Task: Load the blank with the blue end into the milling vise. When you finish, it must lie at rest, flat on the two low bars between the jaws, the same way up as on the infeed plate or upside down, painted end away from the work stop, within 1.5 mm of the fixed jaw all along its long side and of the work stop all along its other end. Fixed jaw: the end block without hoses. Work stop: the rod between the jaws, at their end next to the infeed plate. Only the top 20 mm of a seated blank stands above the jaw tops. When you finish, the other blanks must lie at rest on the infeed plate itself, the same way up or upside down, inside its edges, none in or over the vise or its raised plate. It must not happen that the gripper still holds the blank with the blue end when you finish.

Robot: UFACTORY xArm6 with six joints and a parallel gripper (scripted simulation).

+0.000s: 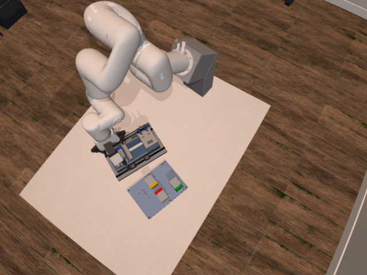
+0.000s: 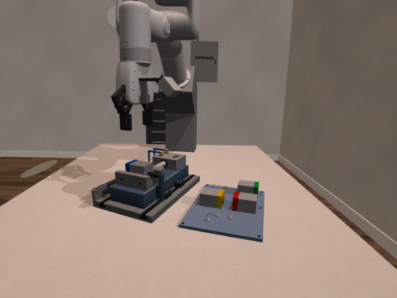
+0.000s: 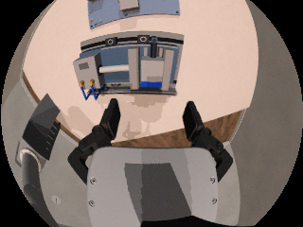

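Note:
The blank with the blue end (image 2: pixel 139 166) lies in the milling vise (image 2: pixel 146 187), between the fixed jaw (image 2: pixel 133 180) and the block with hoses (image 2: pixel 169 160). Its blue end (image 1: pixel 118 148) points away from the infeed plate (image 2: pixel 224 215). It also shows in the wrist view (image 3: pixel 151 71). I cannot tell how tight it sits against the jaw or the work stop. My gripper (image 2: pixel 136 121) is open and empty, high above the vise's far side. In the wrist view the vise lies beyond the fingertips.
Three other blanks lie on the infeed plate (image 1: pixel 156 189): yellow-ended (image 2: pixel 211 197), red-ended (image 2: pixel 245 202) and green-ended (image 2: pixel 247 186). Small pegs (image 2: pixel 218 216) stand at the plate's near side. The grey robot base cabinet (image 2: pixel 174 128) stands behind the vise.

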